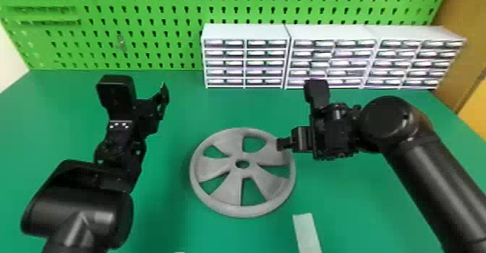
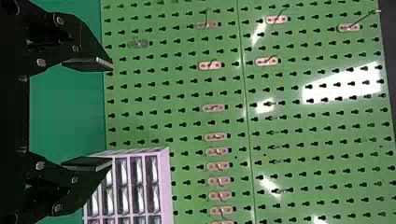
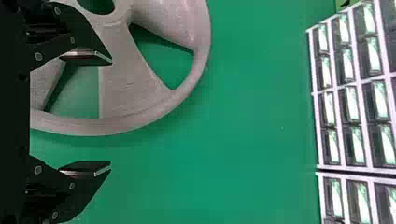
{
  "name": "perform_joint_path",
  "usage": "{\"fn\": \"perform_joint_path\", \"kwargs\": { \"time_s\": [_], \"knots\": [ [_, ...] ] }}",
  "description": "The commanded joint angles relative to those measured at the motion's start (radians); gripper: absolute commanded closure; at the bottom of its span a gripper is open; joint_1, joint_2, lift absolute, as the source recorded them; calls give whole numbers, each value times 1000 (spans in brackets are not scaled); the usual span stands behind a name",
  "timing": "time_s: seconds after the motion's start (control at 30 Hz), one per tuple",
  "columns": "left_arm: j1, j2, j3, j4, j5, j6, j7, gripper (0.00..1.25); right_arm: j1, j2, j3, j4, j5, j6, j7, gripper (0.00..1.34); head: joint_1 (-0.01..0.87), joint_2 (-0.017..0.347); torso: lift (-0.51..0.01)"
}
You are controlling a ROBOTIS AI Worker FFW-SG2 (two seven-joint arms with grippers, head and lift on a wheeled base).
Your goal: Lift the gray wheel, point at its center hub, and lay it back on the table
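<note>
1. You are looking at the gray wheel (image 1: 229,190) lying flat on the green desk (image 1: 170,227), around the middle, between your two arms; its center hub (image 1: 242,171) is facing up.
2. Your right gripper (image 1: 284,144) is hovering over the wheel's far right part, with its fingertips overlapping the rim area in the head view. Its two fingers are standing wide apart with nothing between them. You cannot tell whether they are touching the wheel.
3. Your left gripper (image 1: 163,96) is hanging above the desk, left of the wheel and well apart from it. Its fingers are also standing wide, holding nothing, and pointing toward the green pegboard (image 1: 162,53).
4. Nearer you than the wheel and a little to its right, a pale strip (image 1: 306,232) is resting on the desk.
5. At the back, three white drawer cabinets (image 1: 246,31) are standing side by side in front of the pegboard, which is carrying small hooks (image 2: 215,108).
</note>
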Motion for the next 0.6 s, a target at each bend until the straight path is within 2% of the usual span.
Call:
{"fn": "perform_joint_path", "kwargs": {
  "time_s": [0.0, 0.57],
  "knots": [
    [24, 18, 14, -12, -12, -33, 1, 524, -17, -1, 41, 29, -13, -8, 0, 472, 692, 48, -96],
    [73, 41, 55, 27, 23, -146, -1, 524, -39, 1, 92, 91, -20, -28, 0, 472, 692, 48, -96]
  ]
}}
